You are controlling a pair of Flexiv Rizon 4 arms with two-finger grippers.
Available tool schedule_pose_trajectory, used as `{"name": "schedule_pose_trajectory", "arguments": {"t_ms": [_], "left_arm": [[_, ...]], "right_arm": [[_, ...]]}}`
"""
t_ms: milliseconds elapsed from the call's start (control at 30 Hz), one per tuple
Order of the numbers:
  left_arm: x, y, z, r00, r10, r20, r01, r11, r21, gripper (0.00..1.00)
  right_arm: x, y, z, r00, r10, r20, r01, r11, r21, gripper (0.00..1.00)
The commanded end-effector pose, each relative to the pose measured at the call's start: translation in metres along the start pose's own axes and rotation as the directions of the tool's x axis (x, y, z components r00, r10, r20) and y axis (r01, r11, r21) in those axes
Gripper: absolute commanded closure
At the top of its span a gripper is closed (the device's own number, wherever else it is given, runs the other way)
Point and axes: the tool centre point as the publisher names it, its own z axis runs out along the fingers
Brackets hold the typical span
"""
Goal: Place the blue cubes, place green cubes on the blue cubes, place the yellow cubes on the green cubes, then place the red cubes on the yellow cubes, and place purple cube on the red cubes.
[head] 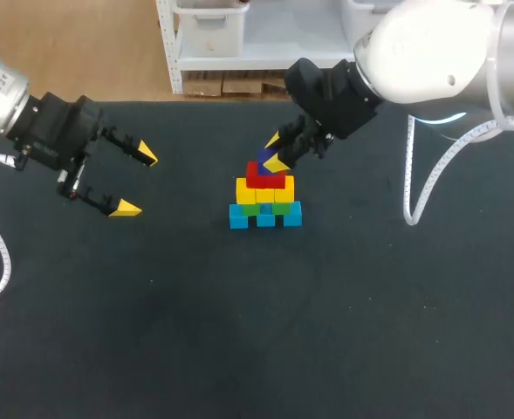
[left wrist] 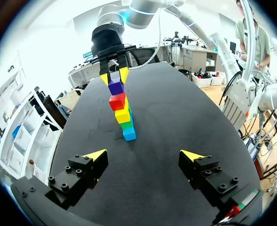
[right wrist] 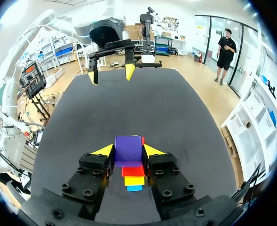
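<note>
lower the small purple cube (left wrist: 115, 86) straight and level, centred over the red cubes (left wrist: 118, 100), and spread the fingers only once it sits flat. the right end effector (right wrist: 128, 150) grips it from two sides, directly above the reds; whether they touch is unclear. the left end effector (head: 137, 182) hangs open, well apart.

right pincer (head: 276, 151) grips purple cube (head: 263, 158) atop red cubes (head: 270, 179); left pincer (head: 137, 182) spread.
</note>
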Motion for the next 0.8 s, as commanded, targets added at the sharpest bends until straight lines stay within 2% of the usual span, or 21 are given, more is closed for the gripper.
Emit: {"name": "schedule_pose_trajectory", "arguments": {"t_ms": [33, 733, 800], "left_arm": [[0.0012, -0.0001, -0.0001, 1.000, 0.004, 0.003, -0.004, 1.000, -0.001, 0.00], [0.0012, -0.0001, -0.0001, 1.000, 0.004, 0.003, -0.004, 1.000, -0.001, 0.00], [0.0012, -0.0001, -0.0001, 1.000, 0.004, 0.003, -0.004, 1.000, -0.001, 0.00]], "right_arm": [[0.0000, -0.0026, 0.0016, 1.000, 0.001, -0.002, -0.002, 1.000, -0.003, 0.79], [-0.0007, -0.0038, 0.0039, 1.000, 0.001, -0.001, -0.001, 1.000, -0.013, 0.55], [-0.0002, -0.0046, 0.0033, 1.000, 0.002, -0.001, -0.002, 1.000, -0.011, 0.55]]}}
